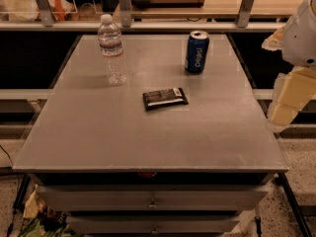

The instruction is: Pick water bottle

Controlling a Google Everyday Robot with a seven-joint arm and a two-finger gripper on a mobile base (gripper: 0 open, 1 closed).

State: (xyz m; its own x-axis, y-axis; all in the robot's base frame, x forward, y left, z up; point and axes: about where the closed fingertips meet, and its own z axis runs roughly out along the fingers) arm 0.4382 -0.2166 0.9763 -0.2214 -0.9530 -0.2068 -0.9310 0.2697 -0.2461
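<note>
The water bottle (111, 49) is clear ribbed plastic with a white cap and a white-and-red label band. It stands upright on the grey table (98, 132), at the far left. My gripper (284, 113) hangs at the right edge of the view, beyond the table's right side and well above the height of its top. It is far from the bottle and holds nothing that I can see. The white arm (302, 33) rises above it.
A blue Pepsi can (196, 52) stands upright at the far right of the table. A dark snack bar wrapper (165, 98) lies flat near the middle. A wooden counter with metal posts (123, 6) runs behind the table. Drawers (153, 199) sit below the front edge.
</note>
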